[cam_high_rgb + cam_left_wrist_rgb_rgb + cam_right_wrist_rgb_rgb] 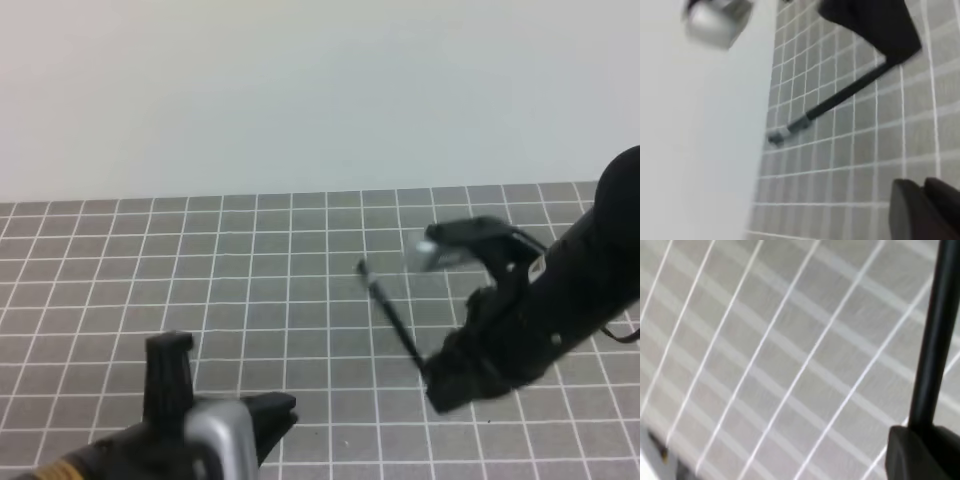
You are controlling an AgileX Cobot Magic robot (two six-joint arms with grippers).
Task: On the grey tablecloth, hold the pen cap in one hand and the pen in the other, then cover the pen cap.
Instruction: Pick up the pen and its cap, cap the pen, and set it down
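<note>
Exterior high view: grey tablecloth (pixel 250 290) w/ white grid covers the table, pale wall behind. Right gripper (pixel 440 375) sits at right-centre, jaws pressed together on the rear end of the pen (pixel 392 318). Pen slants up and to the left from the grip, tip end free above the cloth, pointing toward table centre. Right arm's black body runs off to the right edge, wrist camera housing w/ a silver part above it.

Left gripper (pixel 215 400) is low at bottom-left, near the frame edge, well apart from the pen. One black finger stands upright, another black part points right; silver block between them. Can't tell whether its jaws are apart or together, and can't tell if the pen cap is in them; cap not made out in any view.

Left wrist view: pen (pixel 840 100) seen blurred, silver tip lower left, black barrel rising to the right gripper's dark body at top right.

Right wrist view: pen barrel (pixel 935 340) rises from a black finger (pixel 920 455) over the grid.
</note>
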